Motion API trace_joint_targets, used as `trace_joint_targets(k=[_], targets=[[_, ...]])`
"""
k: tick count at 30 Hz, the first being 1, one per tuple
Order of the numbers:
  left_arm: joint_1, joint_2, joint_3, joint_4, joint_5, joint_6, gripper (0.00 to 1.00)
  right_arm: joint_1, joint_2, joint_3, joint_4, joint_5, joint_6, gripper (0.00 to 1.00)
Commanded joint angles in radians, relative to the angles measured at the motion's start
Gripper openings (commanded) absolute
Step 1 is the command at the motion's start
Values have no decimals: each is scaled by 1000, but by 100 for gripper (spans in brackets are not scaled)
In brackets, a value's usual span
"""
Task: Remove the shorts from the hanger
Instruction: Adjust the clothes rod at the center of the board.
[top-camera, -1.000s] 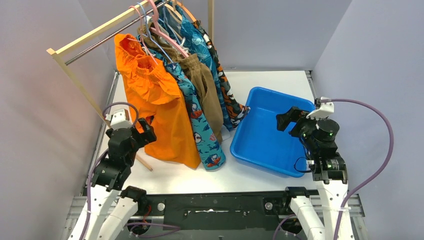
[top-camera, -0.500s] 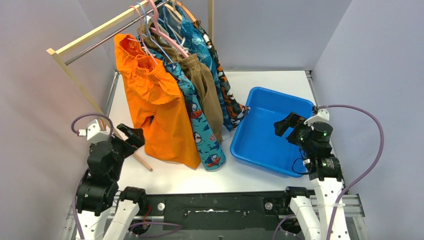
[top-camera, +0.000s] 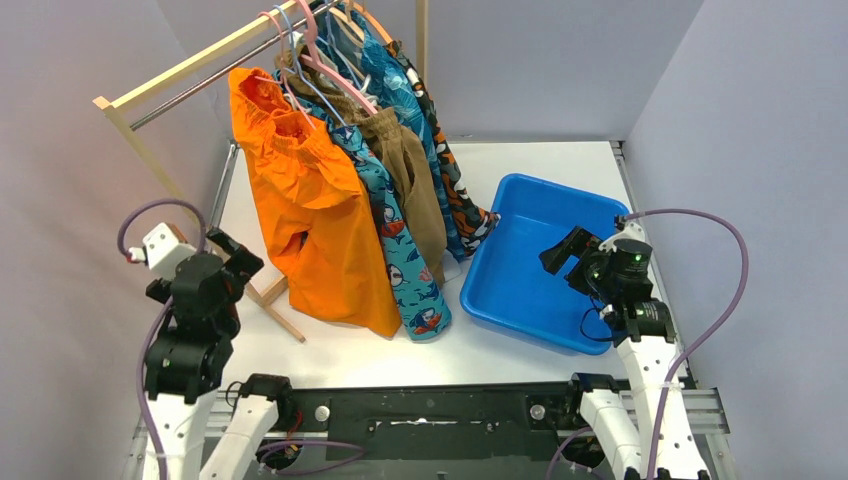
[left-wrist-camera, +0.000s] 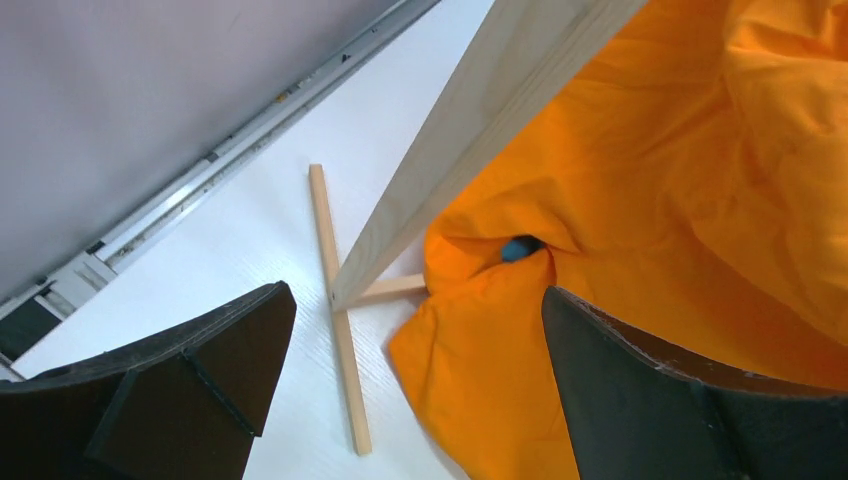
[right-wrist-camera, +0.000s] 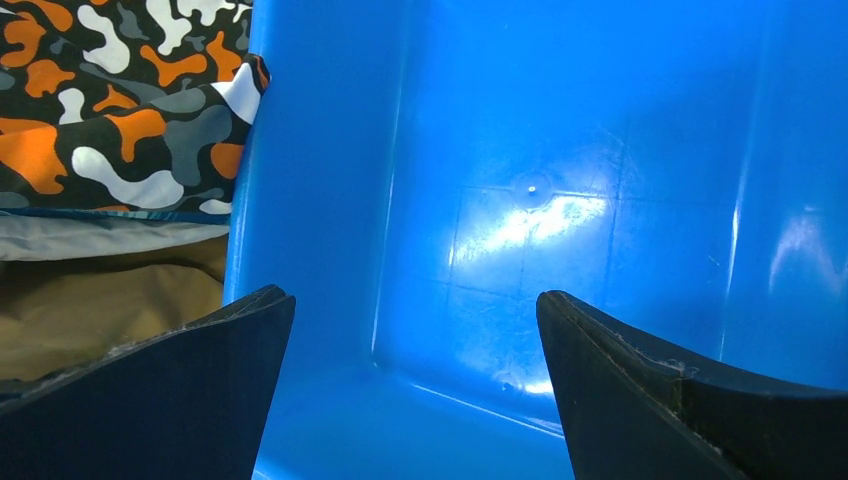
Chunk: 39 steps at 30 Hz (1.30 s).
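At the near edge, the left gripper (top-camera: 238, 256) stands wide open and empty beside the slanted pale wooden rack leg (top-camera: 160, 172). The right gripper (top-camera: 558, 255), equally spread and empty, hovers over the blue plastic tub (top-camera: 520, 183). Farther back, plain orange fabric shorts (top-camera: 320, 230) and teal shark-print shorts (top-camera: 402, 255) hang from plastic hangers (top-camera: 325, 66).

Bright shorts on a pale wood rack (left-wrist-camera: 485, 130), beside a glossy blue tub (top-camera: 520, 290).
The plain shorts (top-camera: 320, 230) are vivid orange; the teal shorts (top-camera: 400, 250) carry a shark print in orange, white and dark blue; the brown shorts (top-camera: 415, 190) are plain tan-brown; the white shorts (right-wrist-camera: 100, 238) show as a pale grey-white strip; the blue shorts (top-camera: 395, 85) are patterned in lighter blue; the camouflage shorts (top-camera: 460, 200) mix orange, black, white and grey. The hangers (top-camera: 305, 35) are pink and light blue. The tabletop (top-camera: 560, 160) is white, the walls (top-camera: 560, 60) lavender-grey, the left tool (top-camera: 238, 255) and right tool (top-camera: 565, 250) black.
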Motion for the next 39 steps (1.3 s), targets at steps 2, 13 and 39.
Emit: trace_joint_targets(k=[2,13,39], targets=[[4,141,-28,267,-83,114,98,-8,-18,20,35,-27,21,98],[173,376,-39,636,244,313,98,-10,-13,7,46,-56,-34,98],[369,284,-90,540,474,278,97,261,367,290,184,-87,-228,98]])
